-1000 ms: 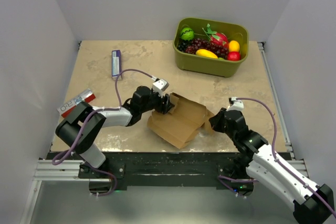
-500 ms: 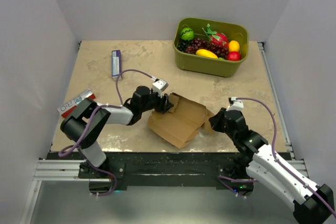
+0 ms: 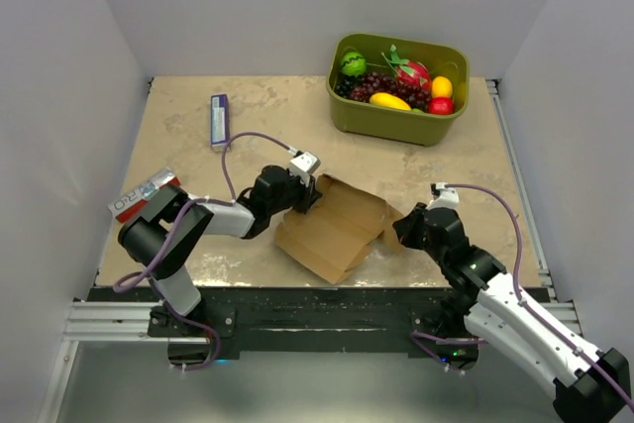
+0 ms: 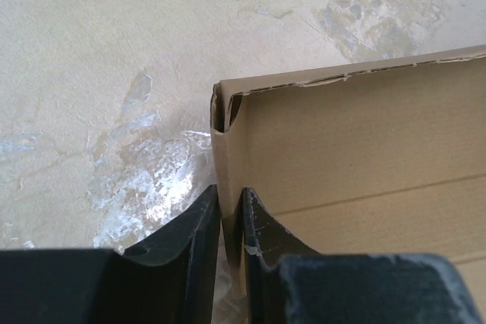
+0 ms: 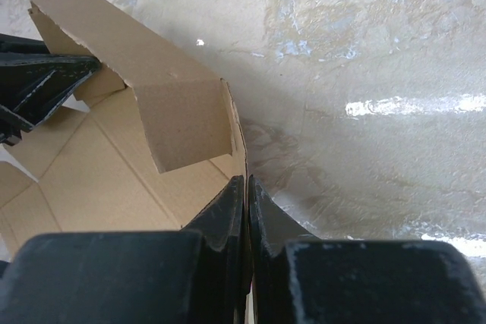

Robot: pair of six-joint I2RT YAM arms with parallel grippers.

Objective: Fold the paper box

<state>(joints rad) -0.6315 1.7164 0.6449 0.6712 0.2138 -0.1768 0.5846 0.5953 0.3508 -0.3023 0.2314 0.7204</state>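
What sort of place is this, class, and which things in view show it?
Probably a robotics lab test cell: plain grey walls box in a marbled table, the left arm and right arm stand bolted at its near edge, and a green bin holds fruit.

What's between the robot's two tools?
The paper box: the left tool and right tool each pinch one edge, seen in the top view.
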